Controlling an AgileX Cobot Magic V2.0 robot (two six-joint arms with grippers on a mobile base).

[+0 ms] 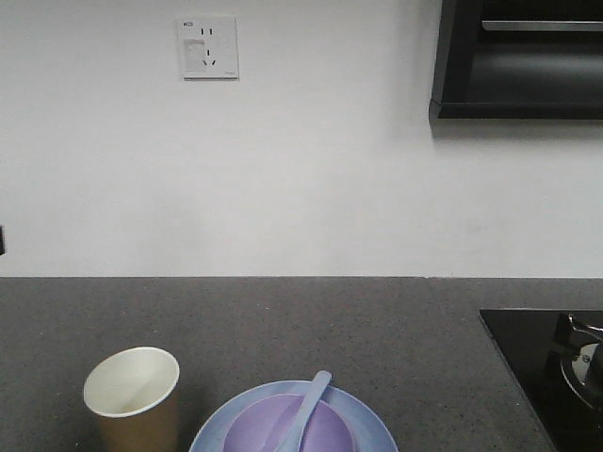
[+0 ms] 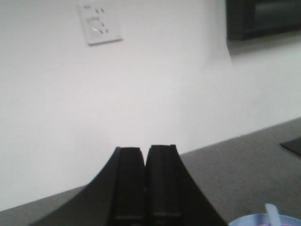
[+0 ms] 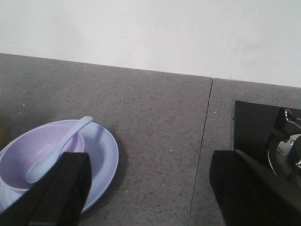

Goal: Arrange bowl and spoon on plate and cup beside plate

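Arrangement looks complete, judging from how things lie. Lavender bowl [image 3: 40, 155] sits on the light blue plate [image 3: 102, 153], ahead and to the left of the right gripper [image 3: 148, 188]. Pale spoon [image 3: 54, 150] rests in the bowl, handle leaning out over the rim. Brown paper cup [image 1: 132, 400] stands upright just beside the plate's left edge; contact cannot be judged from the front view.

Left gripper [image 2: 146, 183]: fingers pressed together, nothing between them, raised toward the wall; plate edge barely visible below and to its right. Right gripper: fingers spread wide, empty.

Nothing appears left except retreat.

Materials: bowl and plate matte plastic, round, plate shallow with low rim. Countertop [image 3: 155, 108] dark speckled stone with a seam.
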